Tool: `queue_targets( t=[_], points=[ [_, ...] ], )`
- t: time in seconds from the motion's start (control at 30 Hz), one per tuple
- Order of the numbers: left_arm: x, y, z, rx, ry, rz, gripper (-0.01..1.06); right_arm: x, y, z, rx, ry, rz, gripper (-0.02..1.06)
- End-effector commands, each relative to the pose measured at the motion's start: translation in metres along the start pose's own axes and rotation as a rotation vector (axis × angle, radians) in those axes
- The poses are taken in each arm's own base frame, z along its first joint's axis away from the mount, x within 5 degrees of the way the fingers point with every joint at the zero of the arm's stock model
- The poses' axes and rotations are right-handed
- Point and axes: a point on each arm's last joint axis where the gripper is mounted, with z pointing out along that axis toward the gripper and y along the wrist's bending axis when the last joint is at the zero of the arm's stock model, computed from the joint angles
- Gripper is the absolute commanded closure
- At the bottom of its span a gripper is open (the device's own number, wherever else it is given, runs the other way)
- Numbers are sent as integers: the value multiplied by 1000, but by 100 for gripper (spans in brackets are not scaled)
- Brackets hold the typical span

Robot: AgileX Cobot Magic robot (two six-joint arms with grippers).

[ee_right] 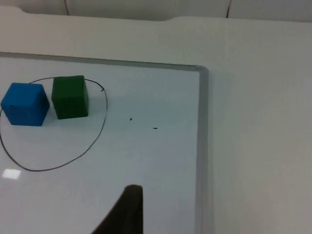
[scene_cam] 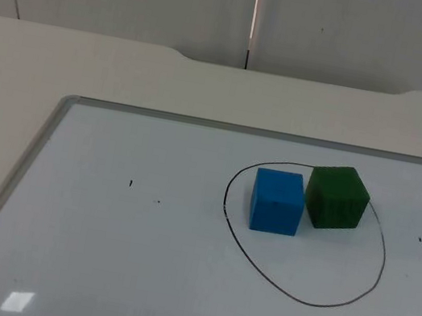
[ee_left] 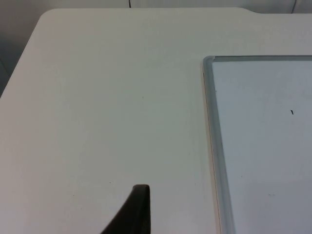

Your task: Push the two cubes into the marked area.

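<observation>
Right tool (ee_right: 127, 214) apart from seemingly-touching circled cubes (ee_right: 46, 101).

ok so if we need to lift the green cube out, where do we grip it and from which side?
Probably from above, fingers on the green cube's near and far faces. It sits flat inside the drawn loop on the whiteboard, and its left side stands close against the blue cube, so a finger likely won't fit there. The right arm looks nearer; its fingertip looks onto both cubes.
</observation>
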Motion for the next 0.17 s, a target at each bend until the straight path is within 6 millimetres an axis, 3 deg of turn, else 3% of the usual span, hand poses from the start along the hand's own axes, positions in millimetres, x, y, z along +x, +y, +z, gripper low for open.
queue_targets(
  t=[0.0, 0.13],
  points=[
    [0, 1, 1, -11, -11, 0, 0, 0, 0, 0, 45, -4, 24, -1],
    [0, 1, 1, -11, -11, 0, 0, 0, 0, 0, 74, -3, 39, -1]
  ],
)
